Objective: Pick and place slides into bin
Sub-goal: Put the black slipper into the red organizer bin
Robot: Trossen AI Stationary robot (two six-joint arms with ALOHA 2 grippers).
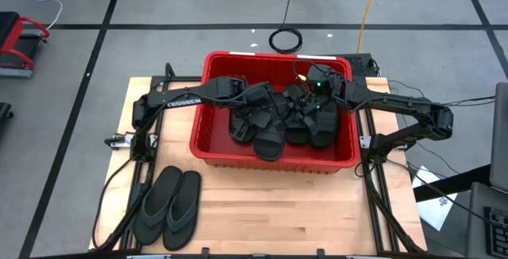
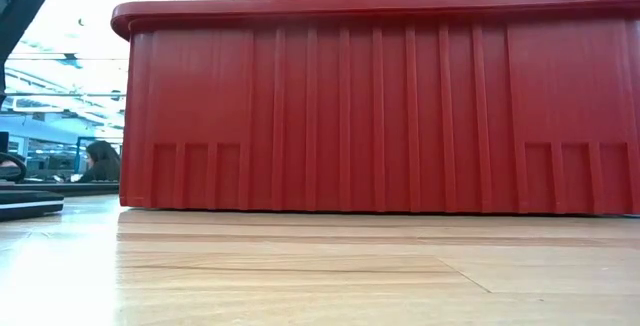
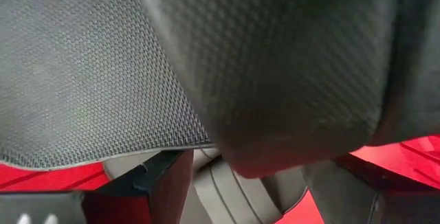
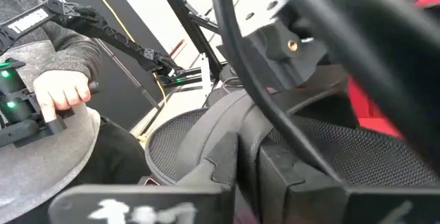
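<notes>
The red bin (image 1: 208, 144) stands at the table's far middle and fills the low view (image 2: 380, 116). Several black band-strap slides (image 1: 270, 136) lie piled inside it. Two black flip-flops (image 1: 171, 203) lie side by side, soles down, on the table at the near left. My left gripper (image 1: 255, 100) reaches into the bin from the left, close over a slide's dimpled sole (image 3: 275, 66). My right gripper (image 1: 305, 100) reaches in from the right, over the pile, and is shut on a slide (image 4: 199, 141). My right gripper pinches a slide's raised band (image 4: 244, 124) between its two fingers (image 4: 289, 179). The slide's dimpled footbed spreads out on both sides of the fingers. The slide is held up above the pile, at about the bin's rim.
Bare wooden tabletop (image 1: 317, 211) lies near of the bin and to the right of the flip-flops. A person's hand (image 4: 62, 90) grips a handle beyond the table. A cable coil (image 1: 286, 39) lies on the floor behind the bin.
</notes>
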